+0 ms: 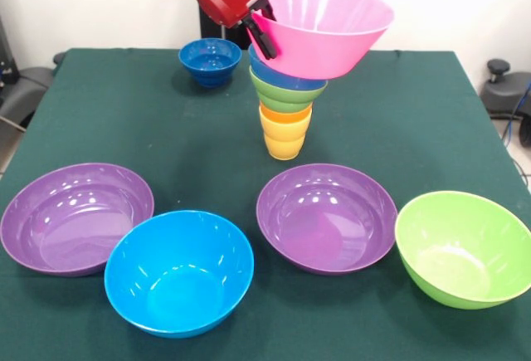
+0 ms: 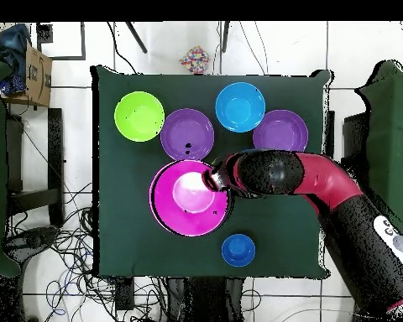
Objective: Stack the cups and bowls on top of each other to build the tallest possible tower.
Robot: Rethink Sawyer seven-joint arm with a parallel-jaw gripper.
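Observation:
The tower stands mid-table: a yellow cup (image 1: 284,140) at the bottom, an orange cup (image 1: 285,114), a small green bowl (image 1: 288,94) and a light blue bowl (image 1: 280,74) above. My gripper (image 1: 259,33) is shut on the left rim of the large pink bowl (image 1: 332,29) and holds it tilted right over the tower's top. I cannot tell whether its base touches the light blue bowl. In the overhead view the pink bowl (image 2: 188,197) hides the tower, with the gripper (image 2: 215,180) at its rim.
A small dark blue bowl (image 1: 210,60) (image 2: 238,249) sits behind the tower. Along the front of the green table (image 1: 415,112) lie two large purple bowls (image 1: 76,216) (image 1: 326,216), a large blue bowl (image 1: 179,271) and a large green bowl (image 1: 465,246).

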